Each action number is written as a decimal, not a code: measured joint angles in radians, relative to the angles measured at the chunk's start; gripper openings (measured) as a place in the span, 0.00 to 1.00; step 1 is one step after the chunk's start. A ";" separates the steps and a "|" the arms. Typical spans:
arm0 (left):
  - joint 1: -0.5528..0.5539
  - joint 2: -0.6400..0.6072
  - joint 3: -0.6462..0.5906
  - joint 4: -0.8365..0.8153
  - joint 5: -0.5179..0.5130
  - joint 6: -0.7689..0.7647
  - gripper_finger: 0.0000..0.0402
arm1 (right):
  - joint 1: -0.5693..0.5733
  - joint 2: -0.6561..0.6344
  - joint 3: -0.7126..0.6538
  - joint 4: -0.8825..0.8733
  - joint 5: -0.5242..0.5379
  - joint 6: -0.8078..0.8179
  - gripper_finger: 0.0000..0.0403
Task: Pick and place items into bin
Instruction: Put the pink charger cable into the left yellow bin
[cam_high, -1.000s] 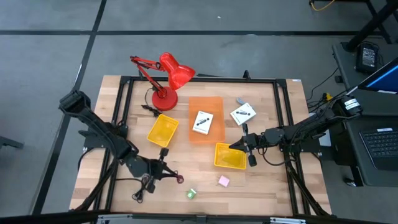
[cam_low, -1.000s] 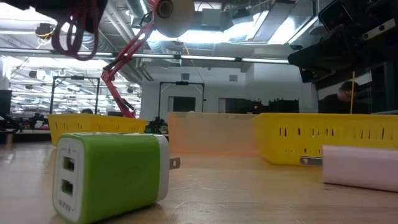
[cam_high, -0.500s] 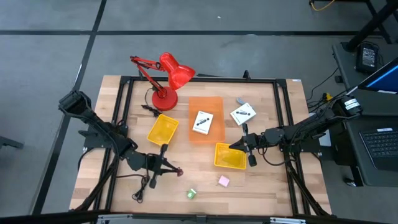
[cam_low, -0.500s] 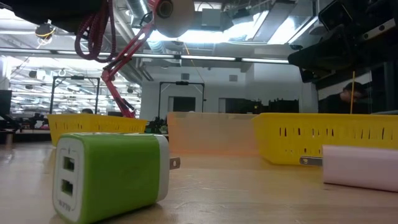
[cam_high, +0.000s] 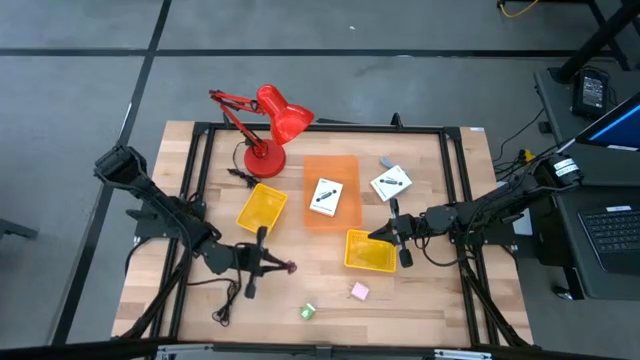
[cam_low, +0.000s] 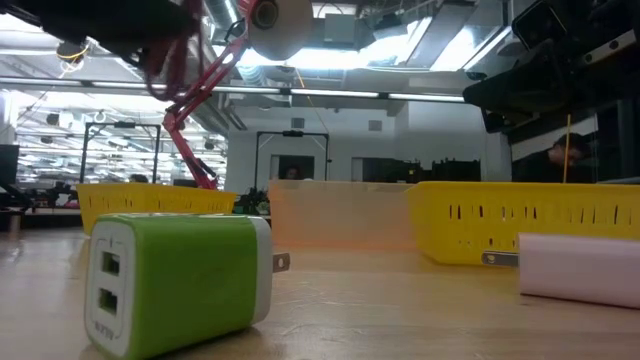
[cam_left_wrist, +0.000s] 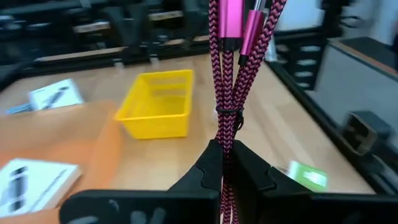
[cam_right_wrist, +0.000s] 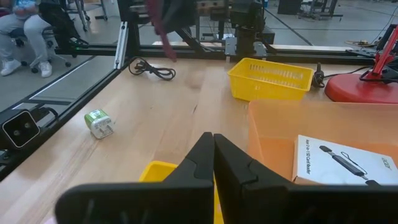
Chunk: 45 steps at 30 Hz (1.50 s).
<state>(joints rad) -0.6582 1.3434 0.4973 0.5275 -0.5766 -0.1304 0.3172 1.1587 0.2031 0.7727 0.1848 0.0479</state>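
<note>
Left hand (cam_left_wrist: 222, 163) clamped on braided maroon cord (cam_left_wrist: 227, 68), lifted above the wooden bench (cam_high: 440, 295). Right hand (cam_right_wrist: 212, 155) fully closed, empty, beside near yellow plastic basket (cam_high: 368, 251).

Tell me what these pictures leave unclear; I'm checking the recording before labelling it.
- Orange bin, low view: its contents sit behind its wall.
- Pink block, low view: cut off by the picture's edge.
- Maroon cord, low view: blurred.
- Grey item beside the white card, high view: too small to identify.
</note>
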 joint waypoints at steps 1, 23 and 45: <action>0.000 0.000 0.000 0.001 -0.032 -0.010 0.02 | 0.000 0.000 0.000 0.000 0.000 0.000 0.00; 0.001 0.000 0.000 -0.006 -0.459 -0.127 0.02 | 0.000 0.000 0.000 0.013 0.013 -0.032 0.00; 0.270 -0.107 0.122 -0.593 -0.245 -0.530 0.02 | -0.001 0.000 0.000 0.004 0.016 -0.165 0.00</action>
<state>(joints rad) -0.3885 1.2363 0.6193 -0.0657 -0.8213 -0.6602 0.3159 1.1587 0.2031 0.7769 0.2012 -0.1170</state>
